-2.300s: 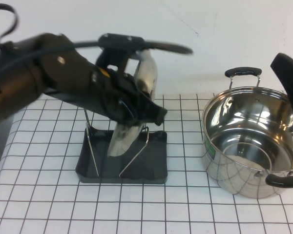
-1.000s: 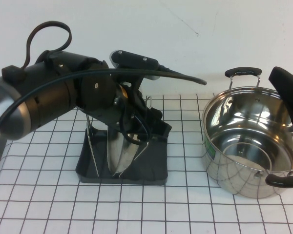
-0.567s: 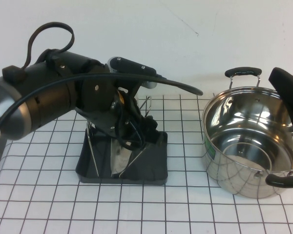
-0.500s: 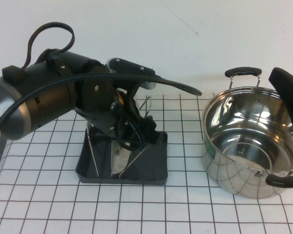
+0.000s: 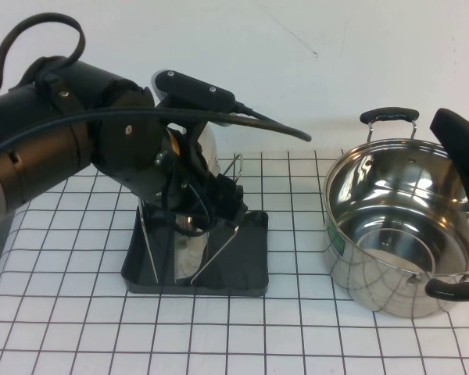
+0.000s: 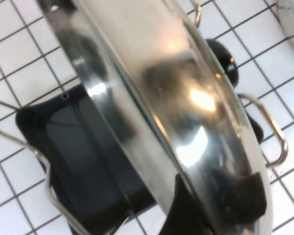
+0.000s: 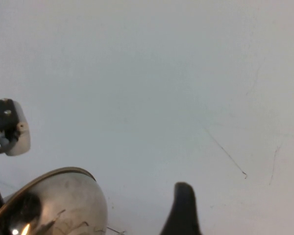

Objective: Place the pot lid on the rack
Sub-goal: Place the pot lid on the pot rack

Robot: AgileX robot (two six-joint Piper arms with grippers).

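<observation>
While the pot lid stands on edge between the bent wire loops of the rack, the left gripper sits directly over the dark tray, with the lid's lower rim below it and the lid's upper rim showing just behind the arm. From the high view the fingers are buried in the arm's own bulk, and the left wrist view shows only one dark finger pressed against the polished lid, but the grip has opened and let go of the lid.

Judged from this, the step in hand is drawing clear of the released lid. It would go best if the lid's bottom edge rests on the tray floor and the dome leans on a wire as the fingers come clear, and if the gripper then draws back along the plane of the lid, so the black knob does not snag a loop.

The left arm reaches in from the left, forearm sloping down toward the rack, wrist bent low. Well to the right of it, the right gripper hangs parked above the steel pot; its fingers cannot be judged.
</observation>
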